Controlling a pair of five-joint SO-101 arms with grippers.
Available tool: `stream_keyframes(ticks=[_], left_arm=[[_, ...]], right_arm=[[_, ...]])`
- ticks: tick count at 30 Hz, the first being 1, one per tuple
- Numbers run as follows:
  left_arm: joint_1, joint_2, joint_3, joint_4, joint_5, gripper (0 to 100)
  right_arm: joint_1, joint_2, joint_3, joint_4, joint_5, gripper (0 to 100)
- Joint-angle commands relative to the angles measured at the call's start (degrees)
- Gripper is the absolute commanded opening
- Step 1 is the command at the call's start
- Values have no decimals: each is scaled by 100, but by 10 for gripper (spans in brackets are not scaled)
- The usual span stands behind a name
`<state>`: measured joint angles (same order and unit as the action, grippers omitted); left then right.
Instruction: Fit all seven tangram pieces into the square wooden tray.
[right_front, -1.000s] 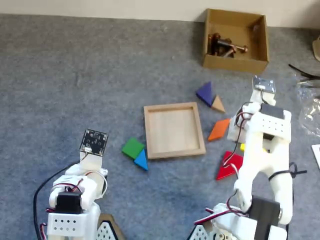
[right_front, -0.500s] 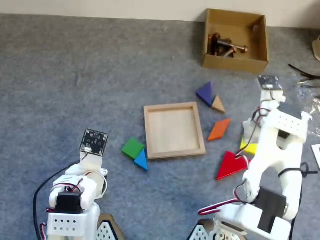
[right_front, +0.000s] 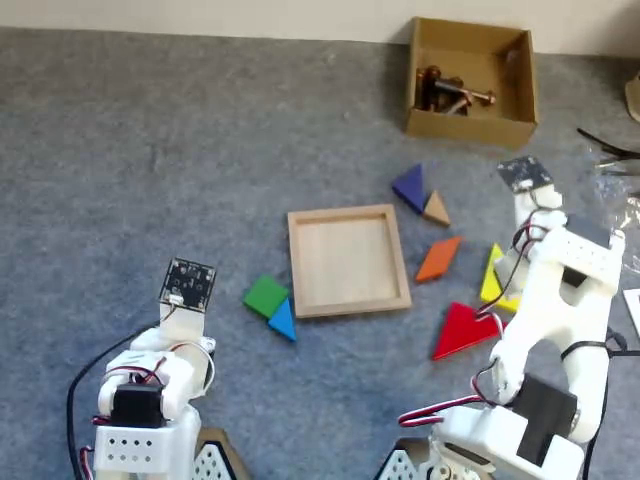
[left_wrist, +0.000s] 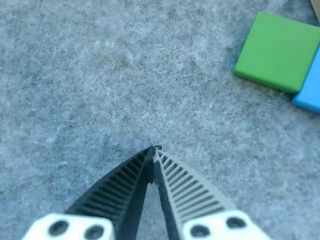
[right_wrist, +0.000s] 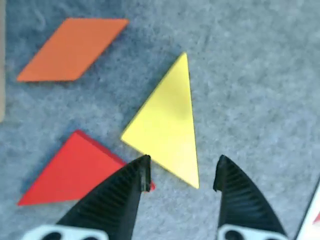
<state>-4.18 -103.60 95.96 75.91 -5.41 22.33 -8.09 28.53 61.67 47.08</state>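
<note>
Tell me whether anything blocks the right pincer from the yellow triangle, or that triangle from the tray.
Nothing blocks the right pincer, which is open over the yellow triangle. The orange parallelogram lies between that triangle and the tray.

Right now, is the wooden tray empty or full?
Empty. The wooden tray is bare wood inside; the green square and red triangle lie outside it.

The left arm (right_front: 150, 385) sits folded low at the near left, its wrist raised just ahead of the base. The left gripper (left_wrist: 155, 150) points steeply downward, its two ribbed fingers pressed together at the tips and holding nothing. The right arm (right_front: 555, 290) is stretched forward from its base at the near right, wires looping along its side. The right gripper (right_wrist: 182, 160) also points down, its dark fingers spread well apart, clamping nothing.
</note>
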Motion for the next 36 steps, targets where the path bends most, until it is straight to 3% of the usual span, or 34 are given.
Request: stream_keyframes(ticks=[1, 10, 21, 28, 34, 36], left_arm=[[136, -31, 119, 18, 44, 5], [136, -31, 119, 18, 44, 5], [136, -31, 119, 18, 44, 5], [136, -31, 119, 18, 44, 5], [136, -31, 119, 18, 44, 5], [136, -31, 119, 18, 44, 5]], right_arm=[[22, -40, 321, -541, 422, 206], [40, -40, 602, -585, 1433, 207], [-321, -40, 1068, -699, 1415, 345], [-453, -40, 1877, -2141, 1407, 351], [-479, -31, 2211, -2554, 1398, 351], [-567, -31, 2211, -2580, 1037, 351]])
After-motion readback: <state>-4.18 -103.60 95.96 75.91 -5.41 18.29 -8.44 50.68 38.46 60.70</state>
